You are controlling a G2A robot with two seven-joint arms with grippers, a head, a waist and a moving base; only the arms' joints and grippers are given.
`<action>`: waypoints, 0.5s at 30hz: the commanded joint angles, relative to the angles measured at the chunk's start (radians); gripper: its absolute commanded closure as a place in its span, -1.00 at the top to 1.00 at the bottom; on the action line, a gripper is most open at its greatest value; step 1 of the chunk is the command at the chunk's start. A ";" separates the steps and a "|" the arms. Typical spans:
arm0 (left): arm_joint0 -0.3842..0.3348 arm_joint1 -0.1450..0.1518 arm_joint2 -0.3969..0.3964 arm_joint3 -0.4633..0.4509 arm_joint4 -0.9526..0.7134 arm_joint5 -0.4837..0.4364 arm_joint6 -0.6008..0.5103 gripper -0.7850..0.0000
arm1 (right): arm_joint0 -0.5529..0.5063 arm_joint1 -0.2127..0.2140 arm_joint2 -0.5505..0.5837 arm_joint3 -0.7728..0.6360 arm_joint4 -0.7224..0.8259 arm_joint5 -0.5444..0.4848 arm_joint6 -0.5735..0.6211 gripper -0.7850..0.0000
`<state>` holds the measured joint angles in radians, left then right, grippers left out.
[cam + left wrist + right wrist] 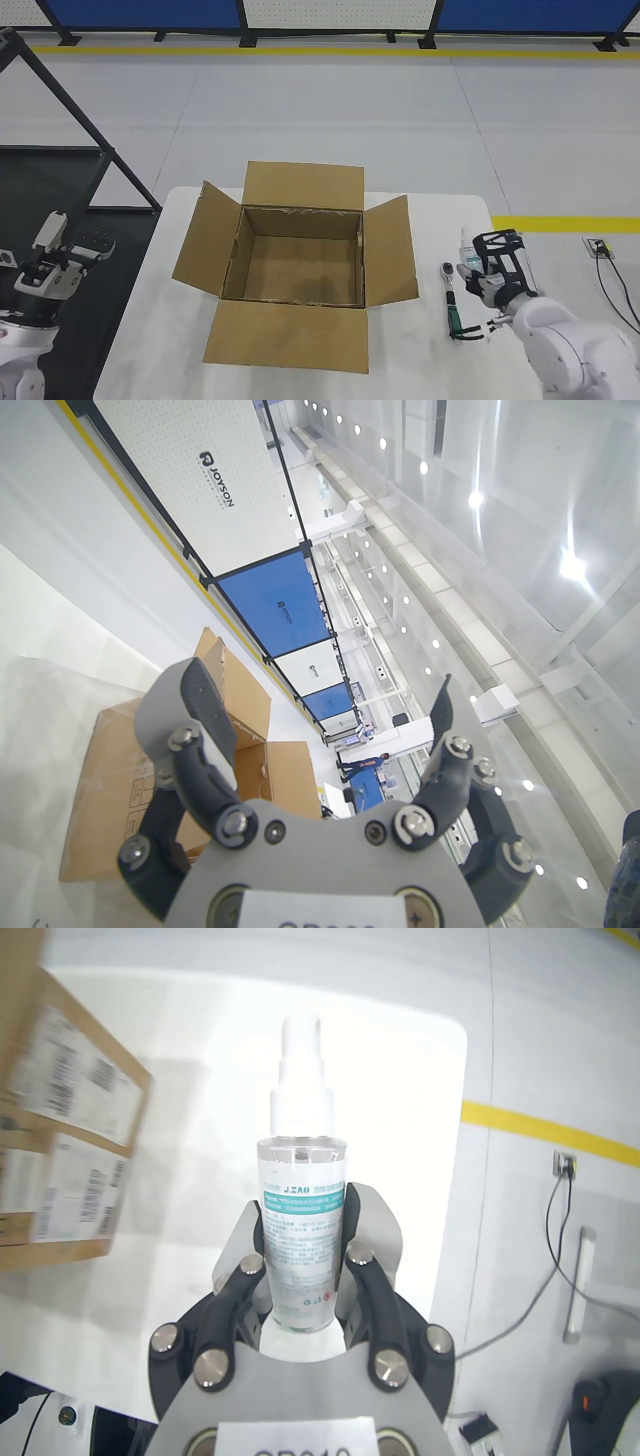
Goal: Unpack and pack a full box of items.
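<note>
Observed: the cardboard box [290,335] stood at the middle of the white table [420,350] with all four flaps folded outward and its top open.

The right pincer [304,1208] was pinching a clear spray bottle [302,1168] around the lower, labelled part of its body. The white nozzle pointed away from the wrist. Bottle and pincer were over the table's right portion, beyond the box's right flap and apart from it. Whether the bottle touched the table could not be determined.

A ratchet wrench with a green-and-black handle [452,300] lay flat on the table between the right flap and the right pincer, just beside the latter.

The left pincer [320,695] was spread wide with nothing between its fingers. It was off the table's left edge, well apart from the box, and angled upward toward the ceiling.
</note>
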<state>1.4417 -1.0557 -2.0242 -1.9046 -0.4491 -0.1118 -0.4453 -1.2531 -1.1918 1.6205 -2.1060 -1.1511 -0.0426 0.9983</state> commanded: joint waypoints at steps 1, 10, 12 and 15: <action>0.008 -0.001 -0.008 0.003 -0.008 -0.010 0.008 1.00 | -0.041 0.000 0.001 -0.133 0.016 -0.012 -0.043 -1.00; 0.080 -0.011 -0.074 0.005 -0.068 -0.059 0.041 1.00 | 0.005 -0.002 -0.233 -0.244 -0.023 -0.171 -0.146 -1.00; 0.096 -0.013 -0.087 0.002 -0.076 -0.067 0.038 1.00 | 0.051 -0.008 -0.335 -0.244 -0.084 -0.141 -0.116 -1.00; 0.112 -0.015 -0.097 -0.005 -0.081 -0.074 0.036 1.00 | 0.120 -0.024 -0.495 -0.243 -0.193 -0.064 -0.042 -1.00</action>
<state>1.5491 -1.0705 -2.1189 -1.9069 -0.5299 -0.1832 -0.4081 -1.1592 -1.2099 1.1947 -2.3500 -1.2933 -0.1439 0.9237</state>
